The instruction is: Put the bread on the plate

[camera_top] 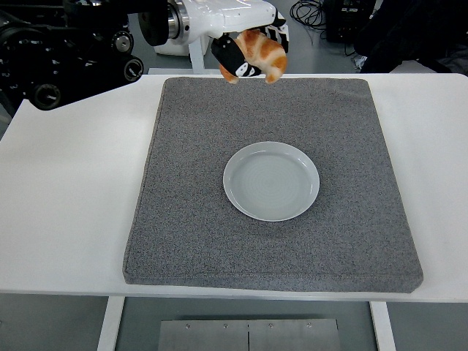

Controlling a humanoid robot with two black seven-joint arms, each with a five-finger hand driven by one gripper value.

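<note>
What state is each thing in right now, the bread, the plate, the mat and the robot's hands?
bread: held in the air by the left hand, over the mat's far edge, not on the plate.
left hand: shut on the bread.
plate: empty, lying flat on the mat near its middle.
mat: flat on the white table, bearing only the plate.
right hand: not in view.
</note>
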